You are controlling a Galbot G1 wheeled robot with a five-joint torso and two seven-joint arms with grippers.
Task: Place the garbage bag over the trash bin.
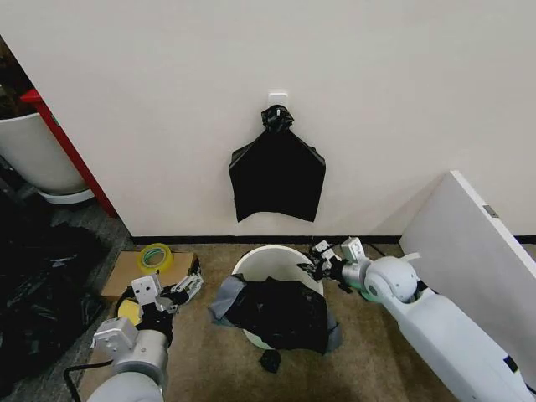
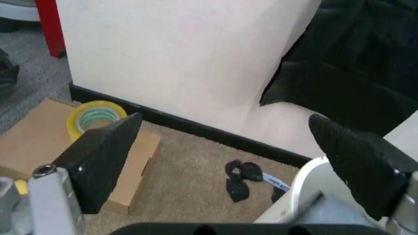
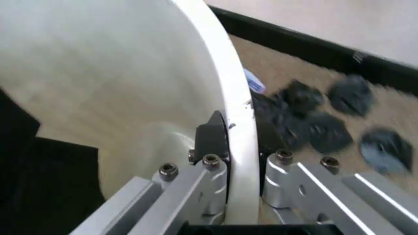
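The round white trash bin (image 1: pixel 266 258) stands on the carpet below the wall. The glossy black garbage bag (image 1: pixel 280 314) lies crumpled over its near rim and hangs down its front. My right gripper (image 1: pixel 316 268) is at the bin's right rim. In the right wrist view the gripper (image 3: pixel 238 131) straddles the rim (image 3: pixel 225 83), shut on it, with one pad (image 3: pixel 210 137) against the inner wall and the bag (image 3: pixel 33 191) inside. My left gripper (image 1: pixel 186 289) hovers open to the left of the bin. Its fingers (image 2: pixel 104 156) are spread wide with nothing between them.
A flat black bundle (image 1: pixel 276 172) hangs from a wall hook above the bin. A tape roll (image 1: pixel 154 256) sits on a cardboard box (image 1: pixel 121 276) at left. Small black scraps (image 3: pixel 326 127) lie behind the bin, and another scrap (image 1: pixel 270 360) in front. A white board (image 1: pixel 477 243) leans at right.
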